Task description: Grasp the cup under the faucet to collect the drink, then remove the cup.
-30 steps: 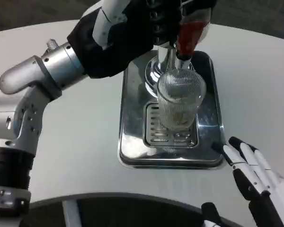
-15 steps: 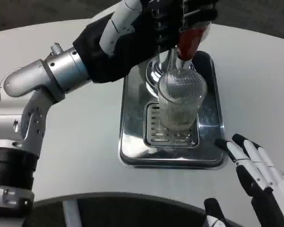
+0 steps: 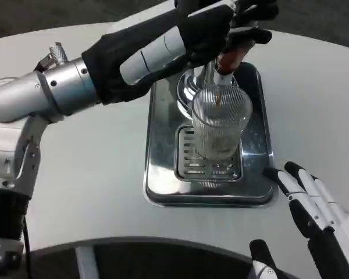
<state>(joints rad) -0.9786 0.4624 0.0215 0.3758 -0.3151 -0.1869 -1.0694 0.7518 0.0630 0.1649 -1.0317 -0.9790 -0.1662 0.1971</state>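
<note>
Ribbed glass cup (image 3: 221, 125) at 12 o'clock: fragile, slippery, heavier when filled; best gripped mid-wall. Left robot hand (image 3: 232, 23) pushing faucet handle (image 3: 235, 49); right robot hand (image 3: 314, 215) released.

white table (image 3: 331, 93), steel drip tray (image 3: 160, 139)

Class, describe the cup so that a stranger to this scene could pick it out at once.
On the white table lies a shiny steel tray. On its slotted grate, under the faucet, stands the cup: the only clear, ribbed glass among the metal.
</note>
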